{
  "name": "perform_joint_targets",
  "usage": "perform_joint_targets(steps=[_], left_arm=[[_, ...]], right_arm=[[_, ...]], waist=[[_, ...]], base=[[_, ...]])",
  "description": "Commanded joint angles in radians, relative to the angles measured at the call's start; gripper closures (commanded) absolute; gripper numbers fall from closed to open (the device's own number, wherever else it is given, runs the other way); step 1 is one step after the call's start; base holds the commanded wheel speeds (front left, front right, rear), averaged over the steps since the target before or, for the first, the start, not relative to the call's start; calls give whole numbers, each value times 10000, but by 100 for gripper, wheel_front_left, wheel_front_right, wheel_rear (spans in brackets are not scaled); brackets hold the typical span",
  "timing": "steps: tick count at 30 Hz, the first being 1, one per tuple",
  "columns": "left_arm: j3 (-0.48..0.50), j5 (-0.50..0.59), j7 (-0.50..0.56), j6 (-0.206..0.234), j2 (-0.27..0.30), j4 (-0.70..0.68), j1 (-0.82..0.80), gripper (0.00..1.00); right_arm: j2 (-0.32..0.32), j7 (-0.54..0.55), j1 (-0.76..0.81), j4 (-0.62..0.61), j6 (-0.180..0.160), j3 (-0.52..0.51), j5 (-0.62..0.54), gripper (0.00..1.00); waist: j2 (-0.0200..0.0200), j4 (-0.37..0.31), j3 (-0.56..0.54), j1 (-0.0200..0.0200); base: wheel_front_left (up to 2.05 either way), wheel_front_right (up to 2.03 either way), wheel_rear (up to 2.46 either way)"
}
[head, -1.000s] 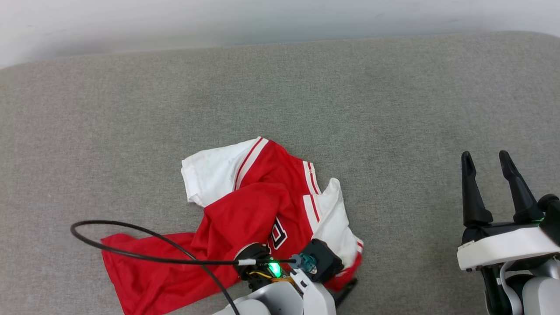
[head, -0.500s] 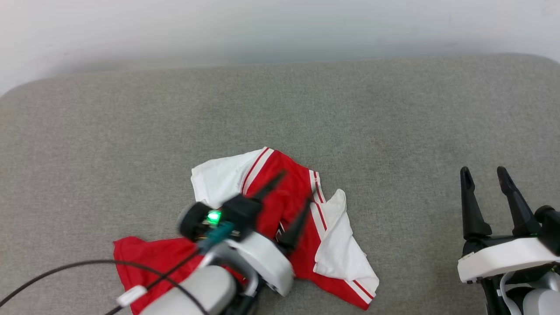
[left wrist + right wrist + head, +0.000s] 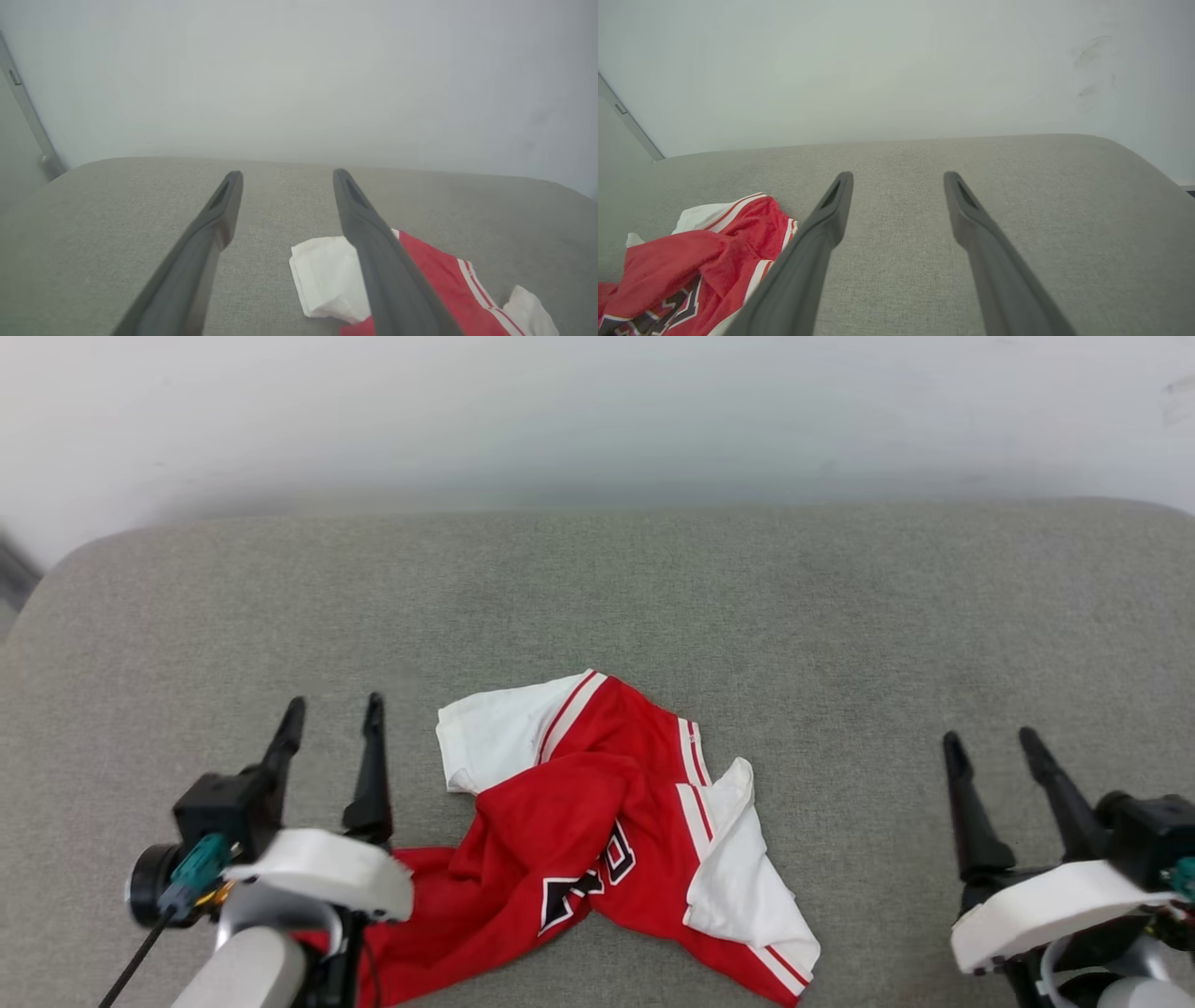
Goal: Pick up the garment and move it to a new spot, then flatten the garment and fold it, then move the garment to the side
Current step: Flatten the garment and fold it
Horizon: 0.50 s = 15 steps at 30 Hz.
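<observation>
The shirt (image 3: 579,803) is left crumpled on the grey cushion (image 3: 653,597), just right of the left end effector (image 3: 333,706) and well left of the right end effector (image 3: 990,737). Both are held apart and empty, probably so that flattening can be begun.

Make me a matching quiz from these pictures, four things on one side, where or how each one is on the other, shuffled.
1 garment
2 left gripper
3 right gripper
4 grey cushion

A open, lower right of head view
B plain, under the garment
C crumpled, red and white
D open, lower left of head view

Pairs: 1-C, 2-D, 3-A, 4-B
</observation>
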Motion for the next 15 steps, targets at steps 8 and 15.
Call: perform_joint_targets(steps=[8,15], left_arm=[[894,651,-47,-279,159,-481,1229,0],[799,985,-46,-361,77,-1000,1619,0]], right_arm=[[-396,2690,474,-115,-1,1395,748,0],[-1191,5494,219,-339,-1,2879,1670,0]], waist=[[0,241,-196,0],[0,686,-239,0]], base=[[0,0,0],[0,0,0]])
